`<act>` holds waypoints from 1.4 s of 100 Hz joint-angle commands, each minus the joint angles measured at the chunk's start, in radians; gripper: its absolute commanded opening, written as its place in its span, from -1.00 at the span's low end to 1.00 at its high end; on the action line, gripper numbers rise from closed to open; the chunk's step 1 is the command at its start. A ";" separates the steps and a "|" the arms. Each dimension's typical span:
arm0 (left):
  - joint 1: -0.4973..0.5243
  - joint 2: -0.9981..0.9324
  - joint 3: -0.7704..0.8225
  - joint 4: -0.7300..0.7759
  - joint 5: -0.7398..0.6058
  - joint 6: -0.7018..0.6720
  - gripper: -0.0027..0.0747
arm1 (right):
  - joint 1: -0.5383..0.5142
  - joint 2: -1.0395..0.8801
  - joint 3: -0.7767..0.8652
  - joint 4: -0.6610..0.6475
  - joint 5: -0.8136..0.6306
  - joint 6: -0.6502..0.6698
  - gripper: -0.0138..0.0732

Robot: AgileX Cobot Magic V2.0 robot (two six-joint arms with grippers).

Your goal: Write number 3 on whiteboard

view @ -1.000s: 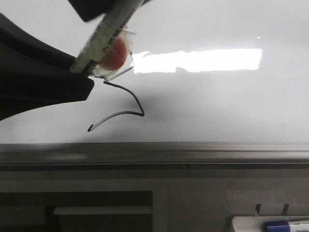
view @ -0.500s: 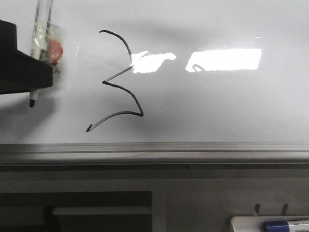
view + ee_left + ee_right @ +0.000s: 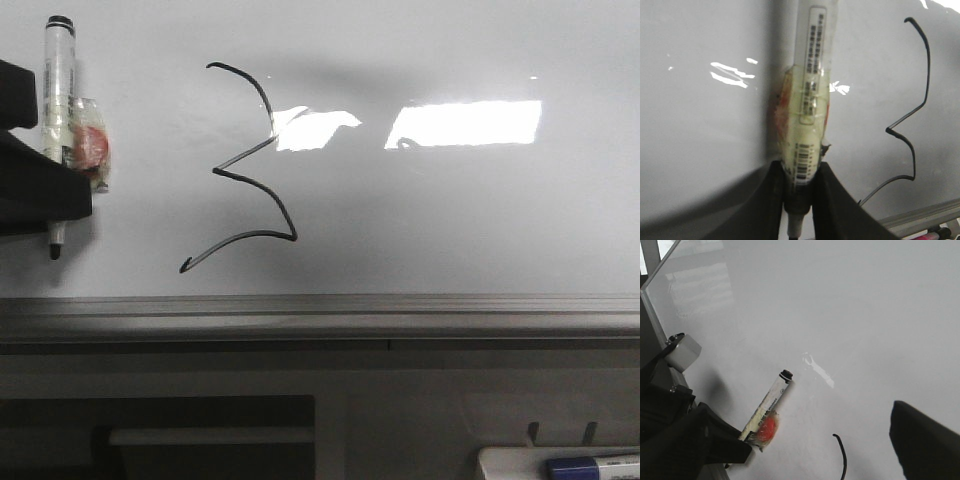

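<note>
The number 3 point(image 3: 243, 154) is a thin black zigzag line on the glossy whiteboard point(image 3: 450, 220), left of the bright glare. My left gripper point(image 3: 52, 205) is at the far left, beside the 3, shut on a white marker point(image 3: 57, 90) with a red blob taped to it, tip pointing down. In the left wrist view my fingers clamp the marker point(image 3: 810, 100) near its tip and the 3 point(image 3: 928, 65) lies to one side. The right wrist view shows the marker point(image 3: 769, 407), the 3's top end point(image 3: 842, 452) and my right gripper point(image 3: 822, 440), open and empty.
The whiteboard's grey metal rim point(image 3: 400, 305) runs along its near edge. A small white tray point(image 3: 510, 462) with a blue-capped marker point(image 3: 590, 467) sits at the bottom right. The board's side edge point(image 3: 655, 305) shows in the right wrist view.
My left gripper has moved left with the marker, away from the top of the 3. The marker now stands upright. The whole 3 is uncovered.
</note>
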 commanded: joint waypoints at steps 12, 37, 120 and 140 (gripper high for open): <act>0.023 0.007 -0.025 -0.010 -0.044 -0.008 -0.99 | -0.005 -0.027 -0.037 0.008 -0.036 -0.004 0.81; 0.023 0.007 -0.025 -0.010 -0.044 -0.008 -0.89 | -0.005 -0.027 -0.037 0.008 -0.036 -0.004 0.81; 0.023 -0.345 -0.025 0.200 -0.064 0.022 -0.28 | -0.005 -0.072 -0.016 0.024 -0.041 -0.004 -0.82; 0.023 -0.520 -0.025 0.257 -0.062 0.131 -0.99 | -0.005 -0.182 0.096 0.019 -0.174 -0.004 -0.82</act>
